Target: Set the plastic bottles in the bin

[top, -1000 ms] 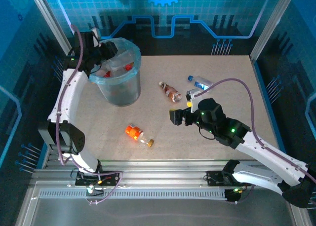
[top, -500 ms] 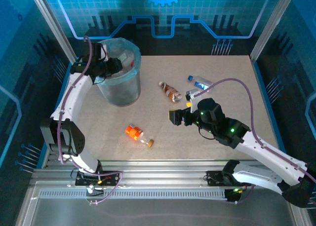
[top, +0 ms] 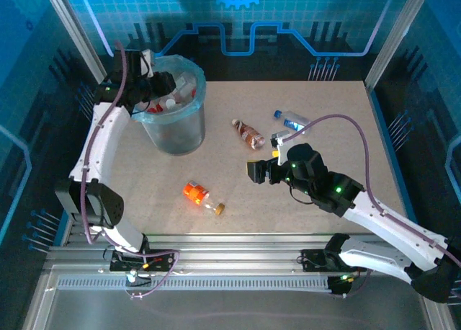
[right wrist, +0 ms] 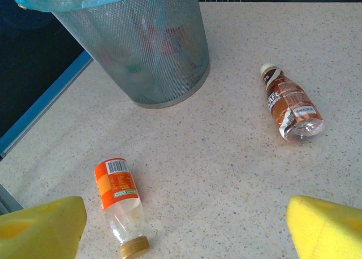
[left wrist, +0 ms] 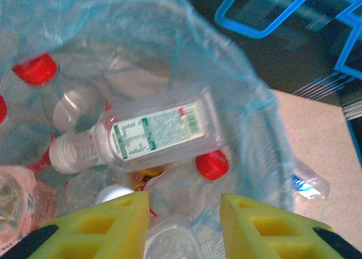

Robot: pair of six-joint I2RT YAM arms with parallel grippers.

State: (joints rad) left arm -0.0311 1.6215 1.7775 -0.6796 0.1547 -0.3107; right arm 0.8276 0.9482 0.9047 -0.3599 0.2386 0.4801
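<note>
Your left gripper [top: 160, 85] hangs over the round grey bin with the light-blue bag [top: 176, 132]. Many clear plastic bottles [left wrist: 158, 134] lie inside, and its jaws sit a little apart with nothing in them, so I think the next pick-up is the step now. Your right gripper [right wrist: 186, 222] hovers over the table [right wrist: 226, 174], jaws wide apart and empty, near the clear bottle with the orange label [right wrist: 117, 194]. That bottle lies flat, well apart from the bin, its long side running far-left to near-right and its gold cap pointing to your near edge, so go down and squeeze across its middle.

White arms [top: 101, 139], purple cables [top: 336, 117]
</note>
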